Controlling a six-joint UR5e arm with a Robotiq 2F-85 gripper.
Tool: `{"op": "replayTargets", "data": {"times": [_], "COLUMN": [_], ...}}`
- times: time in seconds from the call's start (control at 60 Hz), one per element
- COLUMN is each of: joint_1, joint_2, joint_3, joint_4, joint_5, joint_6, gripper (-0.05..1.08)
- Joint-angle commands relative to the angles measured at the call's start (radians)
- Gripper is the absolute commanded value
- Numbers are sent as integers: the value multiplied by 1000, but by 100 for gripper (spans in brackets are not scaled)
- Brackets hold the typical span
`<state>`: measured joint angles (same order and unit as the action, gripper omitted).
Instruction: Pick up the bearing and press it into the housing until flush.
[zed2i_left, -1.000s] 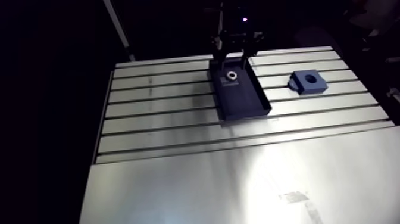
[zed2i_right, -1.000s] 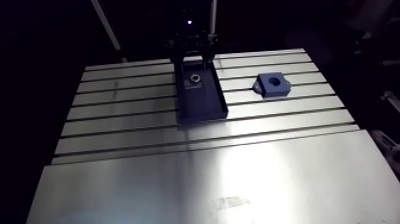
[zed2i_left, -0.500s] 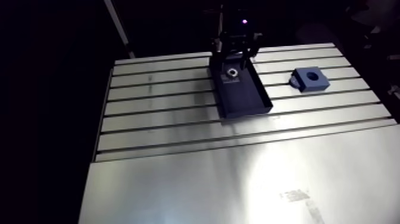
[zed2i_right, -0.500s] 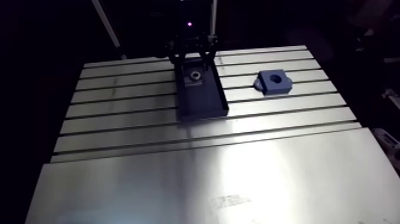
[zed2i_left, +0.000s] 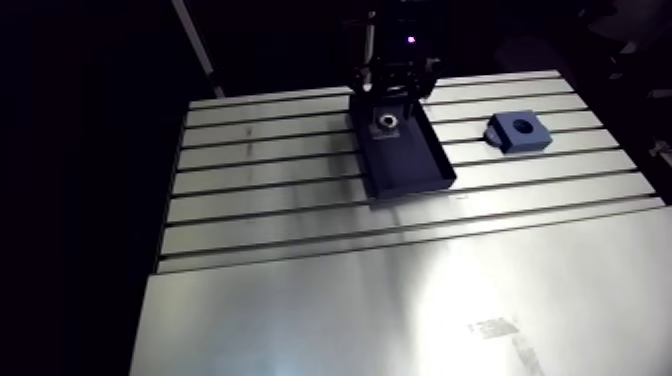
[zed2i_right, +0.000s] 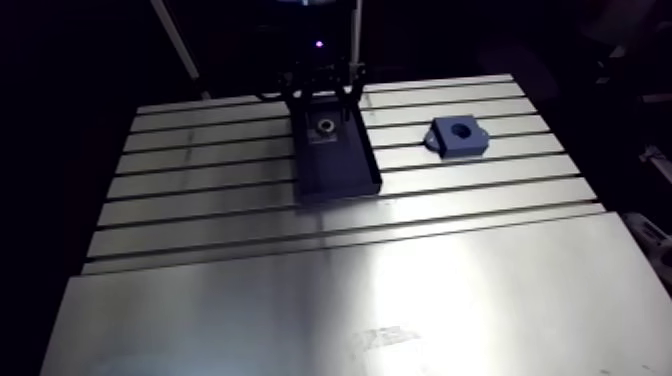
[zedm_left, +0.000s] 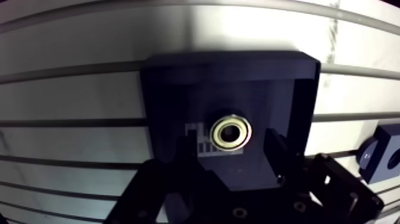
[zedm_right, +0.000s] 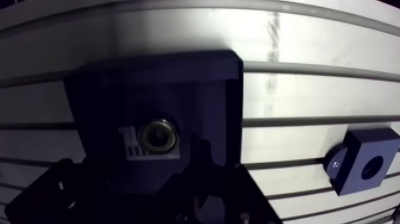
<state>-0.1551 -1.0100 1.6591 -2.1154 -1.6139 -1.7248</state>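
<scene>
The bearing (zedm_left: 231, 132), a small metal ring, lies flat on a label inside a dark blue tray (zed2i_left: 410, 165), near the tray's far end. My gripper (zedm_left: 229, 149) hangs right over it and is open. One finger (zedm_left: 278, 149) stands on each side of the bearing, and neither touches it. The housing (zed2i_left: 518, 131), a blue block with a round bore, sits on the table to the right of the tray, apart from it. In the wrist view the housing (zedm_right: 364, 162) lies off to the side of the gripper.
The slotted aluminium table (zed2i_left: 270, 170) runs left of the tray, with a smooth plate (zed2i_left: 400, 310) nearer the front. A slanted pole (zed2i_left: 195, 50) stands at the table's back left corner.
The gripper has come down a little closer over the bearing in the tray. The arm view has shifted slightly. Bearing, tray and housing have stayed put.
</scene>
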Motion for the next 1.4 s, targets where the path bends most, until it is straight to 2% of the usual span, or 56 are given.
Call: {"op": "replayTargets", "data": {"times": [0.017, 0.45, 1.4], "joint_1": [-1, -3, -5], "joint_2": [0, 3, 15], "joint_3": [0, 1, -3], "joint_4": [-1, -2, -2], "joint_5": [1, 1, 1], "joint_6": [-9, -9, -9], "gripper": [34, 44, 51]}}
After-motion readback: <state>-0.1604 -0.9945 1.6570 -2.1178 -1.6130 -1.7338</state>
